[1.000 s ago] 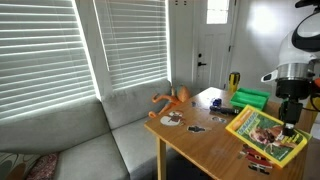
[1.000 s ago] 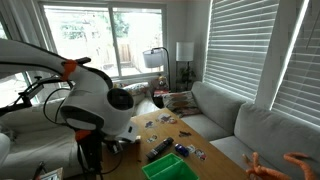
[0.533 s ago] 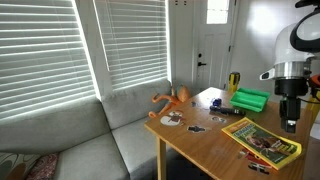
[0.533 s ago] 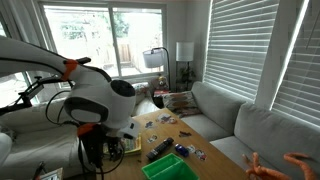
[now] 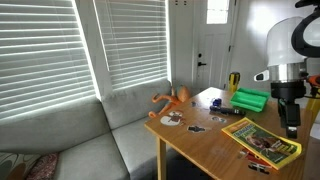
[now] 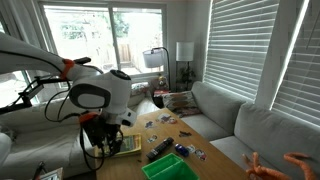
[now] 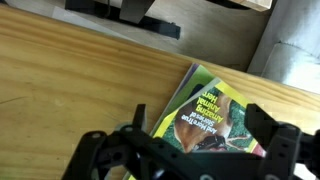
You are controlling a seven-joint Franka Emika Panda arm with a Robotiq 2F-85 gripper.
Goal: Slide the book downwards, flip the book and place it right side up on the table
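Table: large light-brown wooden table [image 5: 200, 150] carries the book.
Book: thin yellow picture-covered book [image 5: 262, 139] lies flat at 4 o'clock.
Gripper: black gripper [image 5: 291, 125] at the book's 2 o'clock, jaws spread wide, empty.
Advice: lift straight up, so nothing nudges the book.

Yellow book [image 5: 261, 139] (flat) — on table [image 5: 200, 150]

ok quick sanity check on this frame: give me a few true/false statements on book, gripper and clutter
1. The book lies flat on the table, yellow cover up. True.
2. The gripper is shut on the book. False: it is open above the book, holding nothing.
3. The green ridged object sits on the couch. False: it is on the table, beyond the book.
4. The couch stands right beside the table. True.
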